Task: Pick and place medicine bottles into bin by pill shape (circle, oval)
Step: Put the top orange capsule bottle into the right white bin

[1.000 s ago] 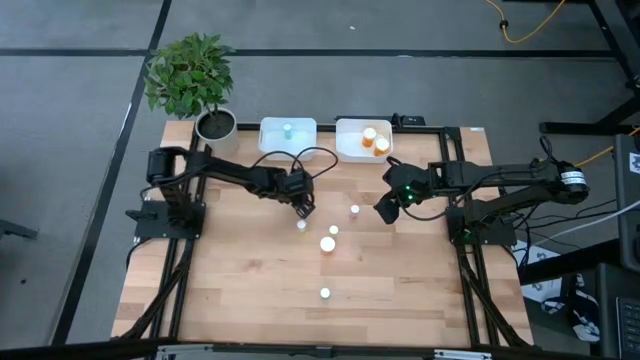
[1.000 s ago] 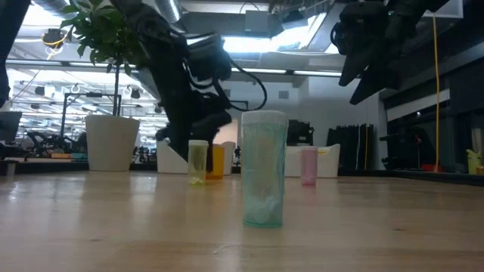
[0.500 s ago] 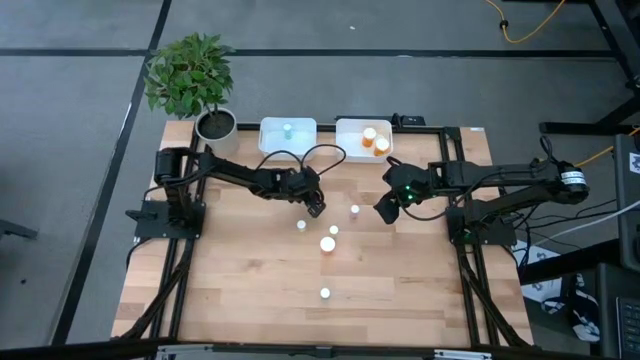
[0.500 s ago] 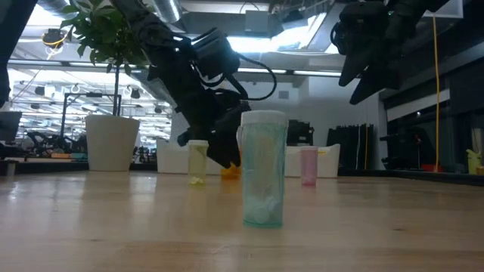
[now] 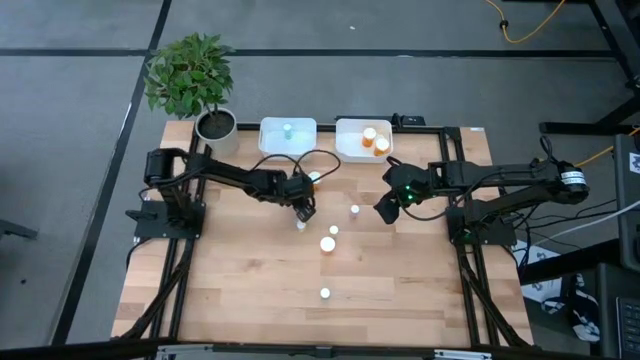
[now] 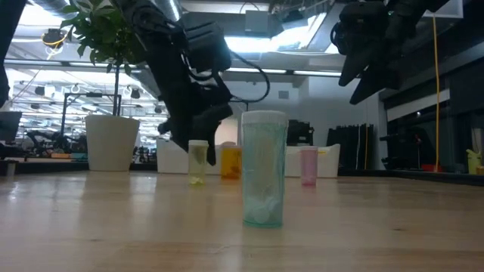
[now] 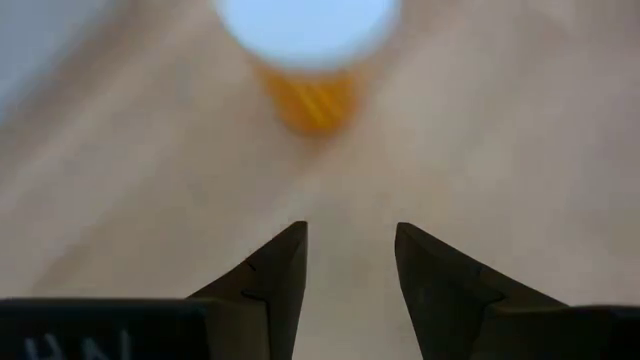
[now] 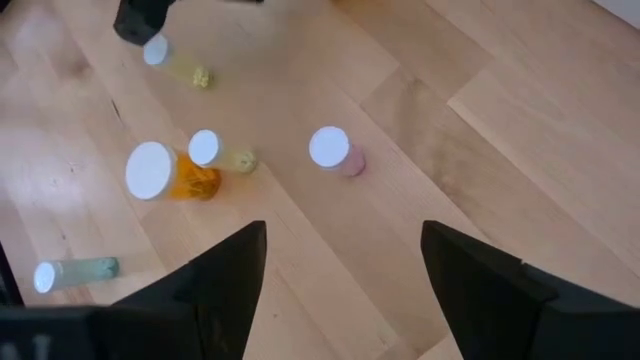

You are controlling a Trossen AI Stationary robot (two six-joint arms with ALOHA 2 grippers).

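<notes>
Left wrist view shows the left gripper (image 7: 350,265), fingers spread, empty, near an orange bottle (image 7: 308,95); you'd grip its light, slick body below the white cap (image 7: 305,25)

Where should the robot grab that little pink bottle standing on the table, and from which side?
Grip the pink bottle on its round body, just below the white cap. It stands upright and apart from the other bottles. The open right claw is nearest, so it would probably do best coming down from above, one finger on either side.
</notes>
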